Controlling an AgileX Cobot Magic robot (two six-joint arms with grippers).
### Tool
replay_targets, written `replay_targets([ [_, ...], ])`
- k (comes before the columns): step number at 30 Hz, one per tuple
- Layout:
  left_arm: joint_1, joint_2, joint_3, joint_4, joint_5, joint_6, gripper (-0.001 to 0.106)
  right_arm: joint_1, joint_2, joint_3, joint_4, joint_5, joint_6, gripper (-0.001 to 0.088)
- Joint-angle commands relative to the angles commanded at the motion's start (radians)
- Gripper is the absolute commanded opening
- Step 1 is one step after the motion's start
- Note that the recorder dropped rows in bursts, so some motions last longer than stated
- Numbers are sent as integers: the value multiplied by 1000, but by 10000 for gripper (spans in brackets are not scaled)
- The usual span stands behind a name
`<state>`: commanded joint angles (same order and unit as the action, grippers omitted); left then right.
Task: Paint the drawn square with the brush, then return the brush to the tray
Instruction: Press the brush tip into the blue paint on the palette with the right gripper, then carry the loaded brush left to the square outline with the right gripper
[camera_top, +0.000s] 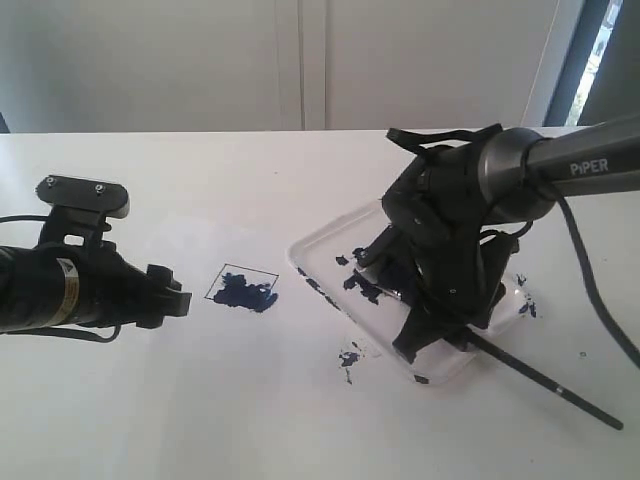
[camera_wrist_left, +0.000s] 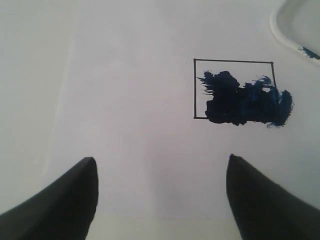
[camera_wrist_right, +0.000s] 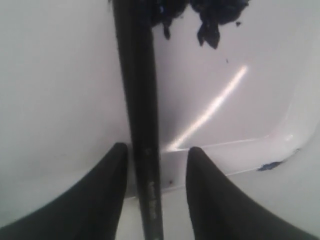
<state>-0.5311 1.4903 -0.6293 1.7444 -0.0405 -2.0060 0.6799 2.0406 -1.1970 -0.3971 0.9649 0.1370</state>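
Observation:
The drawn square (camera_top: 243, 287) (camera_wrist_left: 233, 90) is a thin black outline on the white table, with dark blue paint inside that spills past one side. My left gripper (camera_top: 176, 297) (camera_wrist_left: 160, 159) is open and empty, a short way left of the square. The brush (camera_top: 540, 375) (camera_wrist_right: 137, 100) lies with its tip end in the tray (camera_top: 318, 252) (camera_wrist_right: 240, 115) and its handle sticking out over the near rim. My right gripper (camera_top: 425, 340) (camera_wrist_right: 157, 147) hangs over the tray, open around the handle. One finger is touching the handle and a gap shows at the other.
A stray blue splatter (camera_top: 349, 357) sits on the table just outside the tray's near-left rim. A dark paint blot (camera_top: 365, 285) (camera_wrist_right: 210, 15) marks the tray floor. The tray's corner (camera_wrist_left: 285, 25) shows in the left wrist view. A wall stands behind the table.

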Motion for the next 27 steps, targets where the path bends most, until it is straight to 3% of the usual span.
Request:
replay_targets([
  [3,0,0,0,0,2,5,736,0,8,0,1,2,0,303],
  [9,0,0,0,0,4,8,736,0,8,0,1,45,0,0],
  [17,0,7,0,0,4,8,736,39,-72,-22,-23,143,-19,0],
  [22,0,66,0,0,9,10,736,124,-109,-125,-52,256,-55,0],
  [27,0,94,0,0,12,10,736,176,-109,-228,-57,256,-137,0],
])
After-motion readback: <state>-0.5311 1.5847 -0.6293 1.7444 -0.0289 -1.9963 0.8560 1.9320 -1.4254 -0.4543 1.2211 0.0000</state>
